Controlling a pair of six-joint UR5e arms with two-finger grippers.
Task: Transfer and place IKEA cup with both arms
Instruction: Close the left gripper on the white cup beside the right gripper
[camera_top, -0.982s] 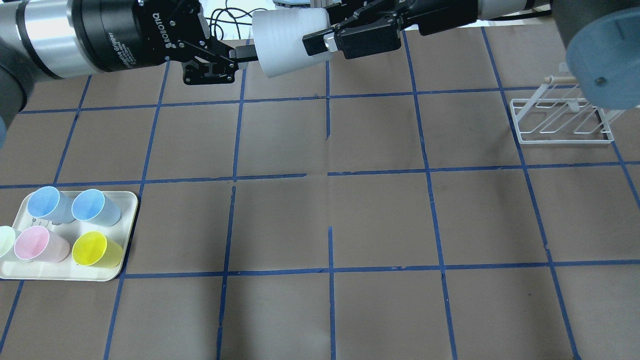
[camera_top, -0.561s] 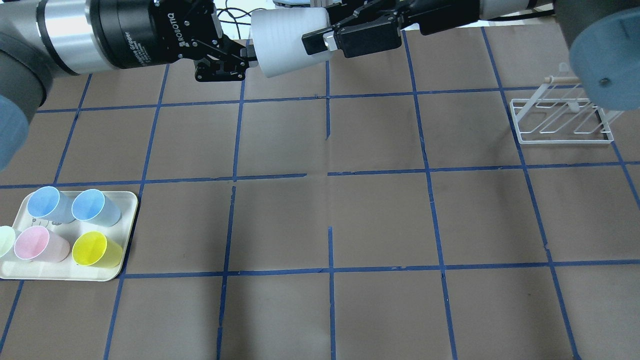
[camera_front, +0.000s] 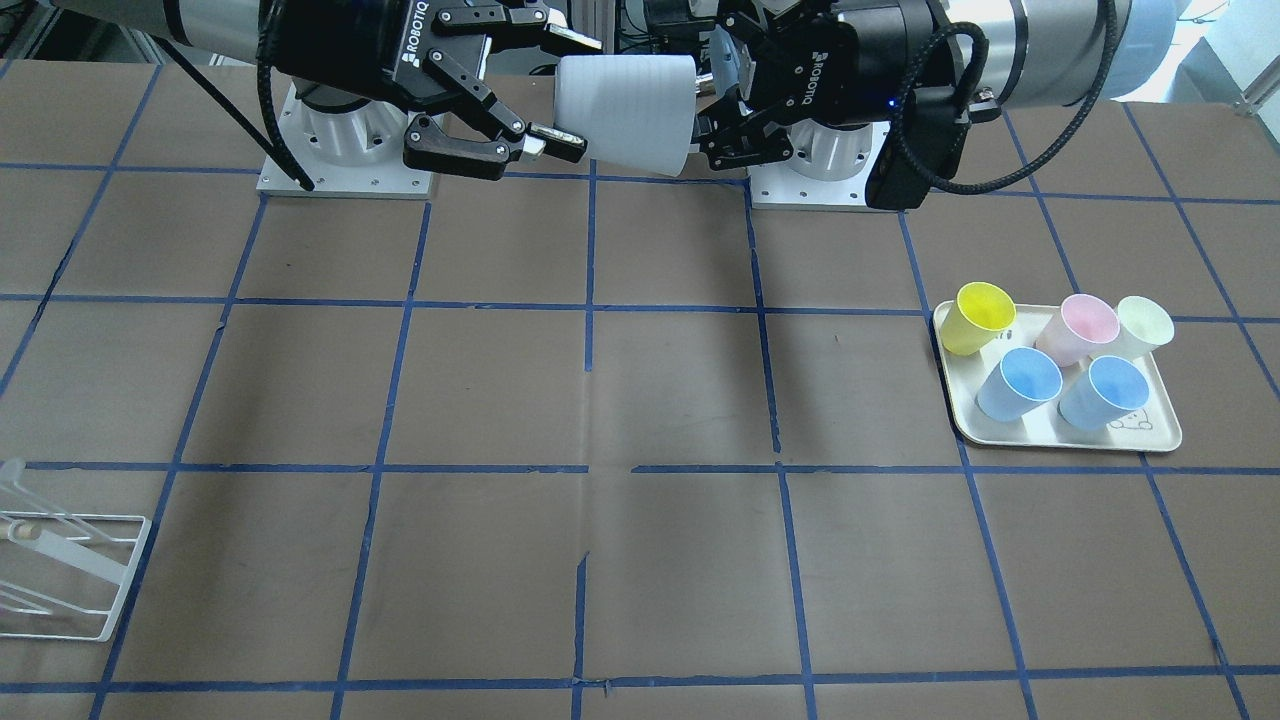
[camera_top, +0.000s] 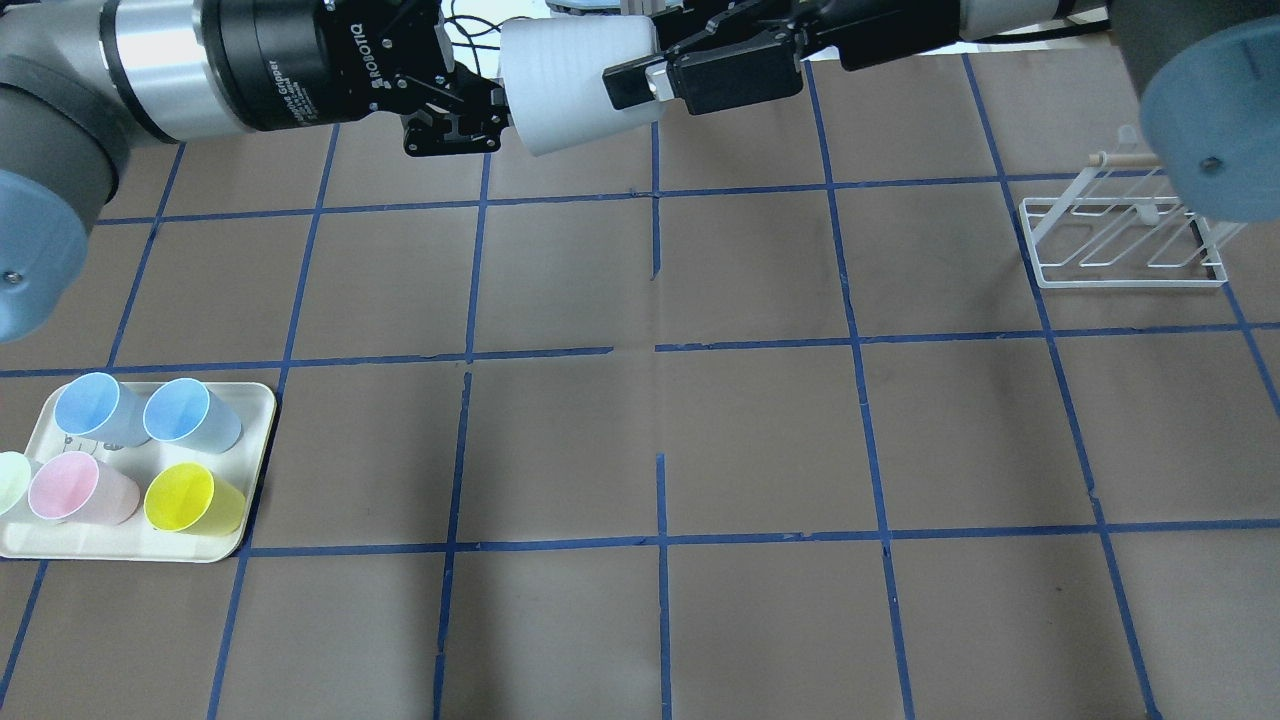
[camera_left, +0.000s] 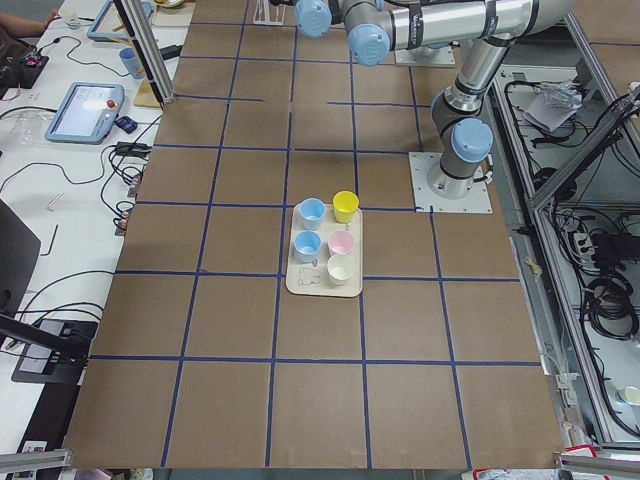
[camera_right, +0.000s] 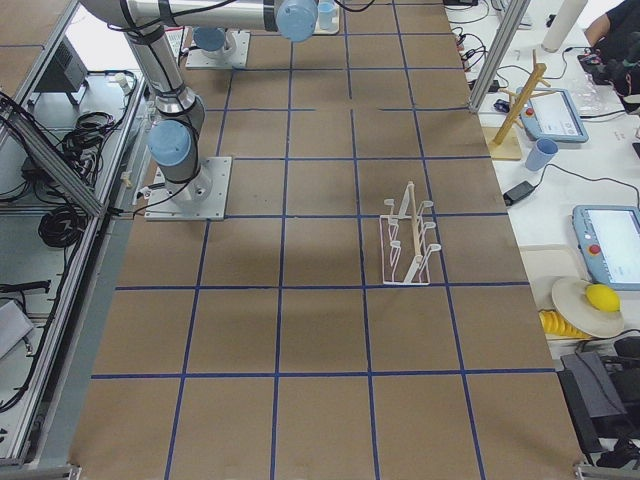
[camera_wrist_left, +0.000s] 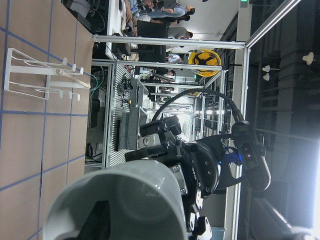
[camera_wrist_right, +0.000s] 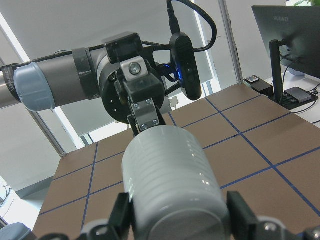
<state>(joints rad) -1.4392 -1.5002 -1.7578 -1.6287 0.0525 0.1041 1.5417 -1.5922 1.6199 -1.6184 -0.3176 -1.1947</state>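
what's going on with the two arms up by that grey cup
A mid-air handover. The right gripper holds the grey IKEA cup on its side above the table, jaws shut on its walls. The left gripper is at the cup's open end, jaws apparently open, not yet gripping. Five coloured cups stand on the tray.

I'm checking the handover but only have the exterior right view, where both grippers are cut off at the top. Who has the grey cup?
Observer: The right gripper holds the cup, jaws clamped on its sides.
Operator: And the left one?
Observer: The left gripper is right at the cup's mouth; I cannot tell whether its jaws are shut.
Operator: How does the cup lie?
Observer: On its side in the air above the table, mouth toward the left gripper.
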